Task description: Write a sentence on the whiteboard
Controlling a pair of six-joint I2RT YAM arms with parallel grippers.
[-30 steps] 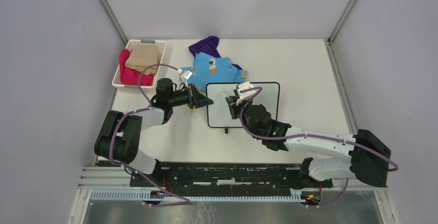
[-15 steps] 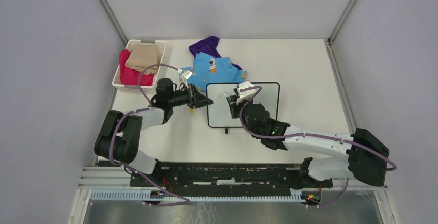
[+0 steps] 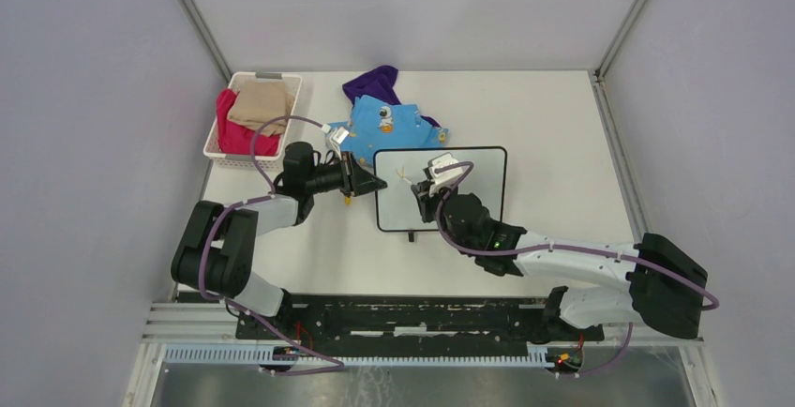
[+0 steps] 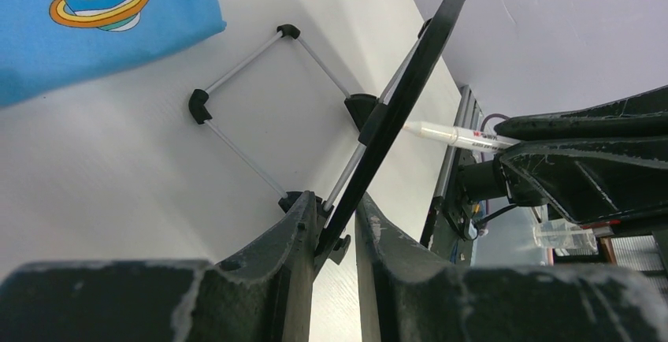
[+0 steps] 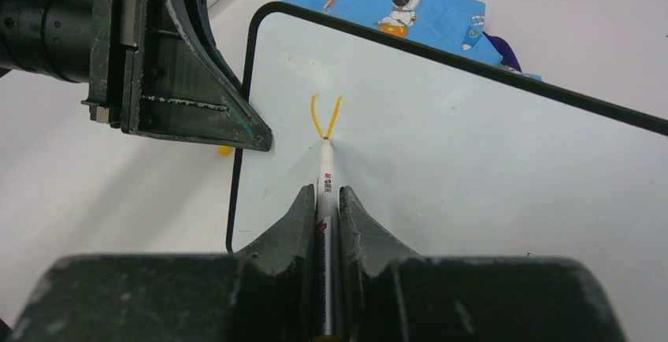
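Whiteboard [image 3: 398,208] stands mid-table, just near of a blue garment [image 3: 389,121]. Left gripper [image 3: 377,185] is clamped on the board's left edge. Right gripper [image 5: 324,200] is clamped on a marker [image 5: 324,170] — its tip touches the board. Sentence [image 5: 326,115] — only one orange V-shaped stroke shows, at the far-left area.

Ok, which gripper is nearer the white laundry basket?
Left. The left gripper clamps the whiteboard at its left edge, toward the basket; the right gripper holds a marker over it, farther away.
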